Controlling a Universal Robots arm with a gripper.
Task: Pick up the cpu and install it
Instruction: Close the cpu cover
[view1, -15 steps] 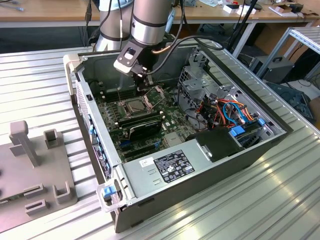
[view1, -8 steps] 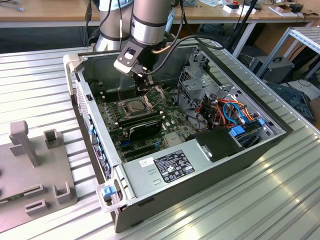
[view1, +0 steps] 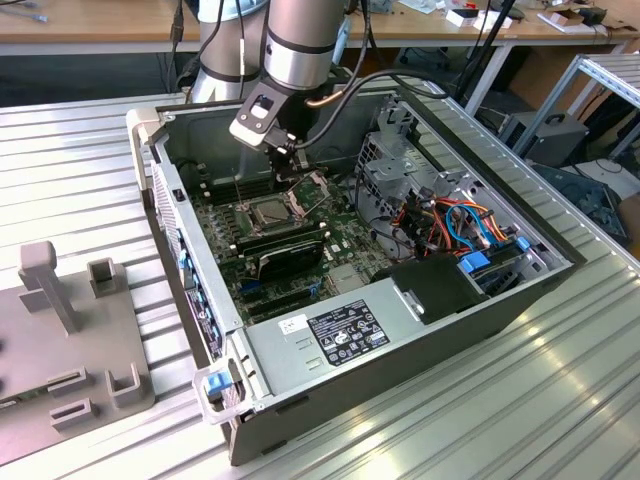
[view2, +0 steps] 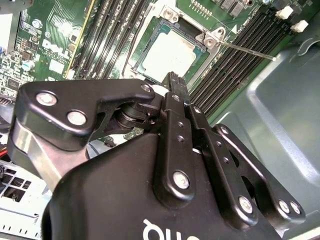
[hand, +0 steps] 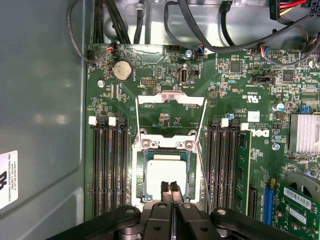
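Note:
The cpu (hand: 161, 171) is a small silver-grey square lying flat inside the socket frame (hand: 141, 148) on the green motherboard. It also appears in the second wrist view as the cpu (view2: 169, 53) and in the exterior view as the cpu (view1: 271, 211). The hinged bracket (hand: 171, 99) stands swung open beyond the socket, and the thin lever (view2: 246, 51) is raised. My gripper (hand: 170, 189) hovers just over the chip's near edge, its two black fingers pressed together with nothing between them. In the exterior view the gripper (view1: 284, 170) hangs above the socket inside the case.
Black memory slots (hand: 108, 170) flank the socket on both sides. A long black module (view1: 288, 238) lies beside it, a drive cage with coloured cables (view1: 455, 225) to the exterior view's right. The case wall (hand: 40, 100) is close by. A grey fixture (view1: 70, 340) sits outside.

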